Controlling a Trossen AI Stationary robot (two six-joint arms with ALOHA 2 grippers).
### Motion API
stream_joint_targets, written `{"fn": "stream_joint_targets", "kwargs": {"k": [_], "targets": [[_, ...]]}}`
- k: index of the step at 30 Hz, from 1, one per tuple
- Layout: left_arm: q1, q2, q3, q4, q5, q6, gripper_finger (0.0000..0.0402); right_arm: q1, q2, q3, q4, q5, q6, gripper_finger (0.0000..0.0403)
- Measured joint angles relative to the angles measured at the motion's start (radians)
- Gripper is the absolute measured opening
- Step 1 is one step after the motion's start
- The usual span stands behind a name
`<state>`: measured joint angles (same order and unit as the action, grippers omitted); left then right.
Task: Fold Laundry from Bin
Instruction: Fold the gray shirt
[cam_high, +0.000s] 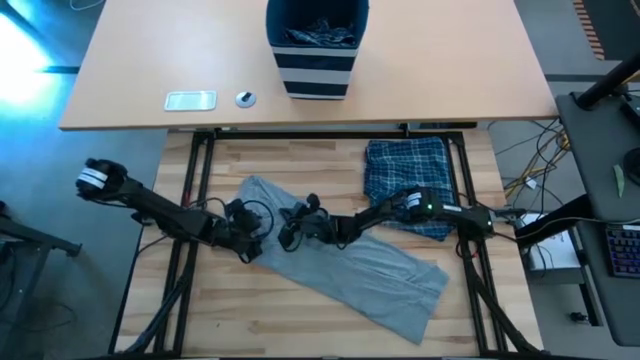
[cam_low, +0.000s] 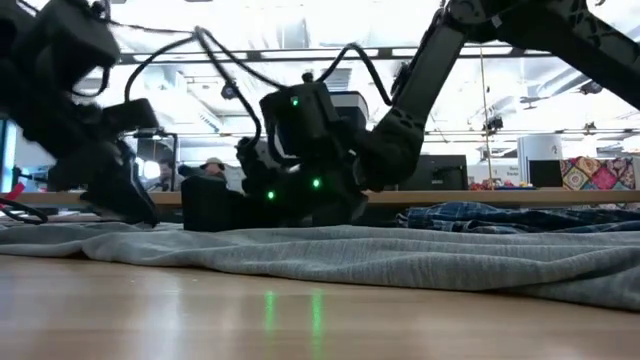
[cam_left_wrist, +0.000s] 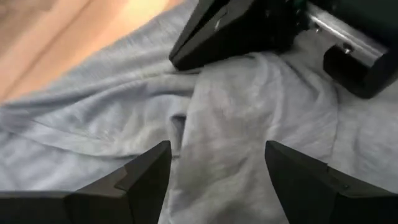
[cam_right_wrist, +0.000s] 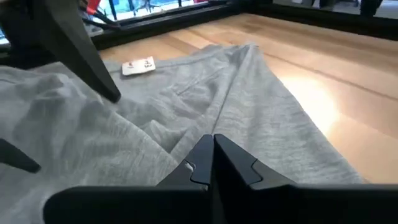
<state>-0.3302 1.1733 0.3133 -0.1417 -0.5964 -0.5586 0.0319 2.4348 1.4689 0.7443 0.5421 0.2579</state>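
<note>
1. On the left part of the wooden table (cam_high: 230, 330) our left gripper (cam_high: 258, 243) is low over the grey garment (cam_high: 370, 275), with its fingers (cam_left_wrist: 144, 176) standing wide and nothing between them; a raised fold of the cloth lies in the gap.
2. In the middle, our right gripper (cam_high: 290, 236) is down on the same garment, just beside the left one. Its fingers (cam_right_wrist: 231, 163) are pressed together; whether they pinch a bit of cloth we cannot tell.
3. The grey garment lies spread in a slant across the table, from near the left gripper toward the near right corner, with wrinkles around both grippers. A small white label (cam_right_wrist: 138, 66) shows at one edge.
4. To the right, a blue plaid piece (cam_high: 408, 178) lies folded beside the grey one, partly under the right arm.
5. The bin (cam_high: 316, 50) stands on the farther table, well apart, with more laundry (cam_high: 318, 35) inside.
6. We judge the step is to fold the grey garment. To do it well, the left gripper should close on one single layer at the fold, and both should lift together and evenly, so that the cloth does not drag or twist.
</note>
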Motion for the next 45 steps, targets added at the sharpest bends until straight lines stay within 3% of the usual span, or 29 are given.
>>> {"fn": "stream_joint_targets", "kwargs": {"k": [7, 10, 13, 17, 20, 24, 31, 33, 39, 45], "targets": [[-0.002, -0.1, 0.184, -0.408, -0.013, 0.027, 0.0245, 0.012, -0.074, -0.01, -0.066, -0.009, -0.048, 0.0009], [-0.014, -0.127, 0.233, -0.489, -0.011, 0.05, 0.0245, 0.035, -0.196, -0.014, -0.156, -0.046, -0.071, 0.0009], [-0.025, -0.149, 0.249, -0.459, 0.011, 0.053, 0.0245, 0.086, -0.323, -0.022, -0.324, -0.048, -0.015, 0.0009], [-0.037, -0.158, 0.239, -0.324, 0.114, 0.051, 0.0245, 0.204, -0.439, -0.037, -0.715, -0.073, 0.196, 0.0009], [-0.048, -0.133, 0.235, -0.198, 0.199, 0.053, 0.0245, 0.286, -0.54, -0.039, -0.974, -0.208, 0.421, 0.0009], [-0.065, -0.062, 0.233, -0.15, 0.243, 0.069, 0.0245, 0.393, -0.601, -0.032, -1.201, -0.385, 0.664, 0.0009], [-0.085, 0.031, 0.231, -0.271, 0.393, 0.102, 0.0245, 0.578, -0.572, -0.034, -1.303, -0.553, 0.967, 0.0009], [-0.103, 0.025, 0.231, -0.345, 0.432, 0.105, 0.0245, 0.63, -0.577, -0.034, -1.312, -0.556, 1.08, 0.0009], [-0.154, -0.018, 0.231, -0.443, 0.44, 0.104, 0.0245, 0.795, -0.601, -0.025, -1.445, -0.567, 1.358, 0.0009], [-0.16, -0.031, 0.228, -0.525, 0.427, 0.067, 0.0245, 0.859, -0.585, -0.051, -1.548, -0.568, 1.519, 0.0009]]}}
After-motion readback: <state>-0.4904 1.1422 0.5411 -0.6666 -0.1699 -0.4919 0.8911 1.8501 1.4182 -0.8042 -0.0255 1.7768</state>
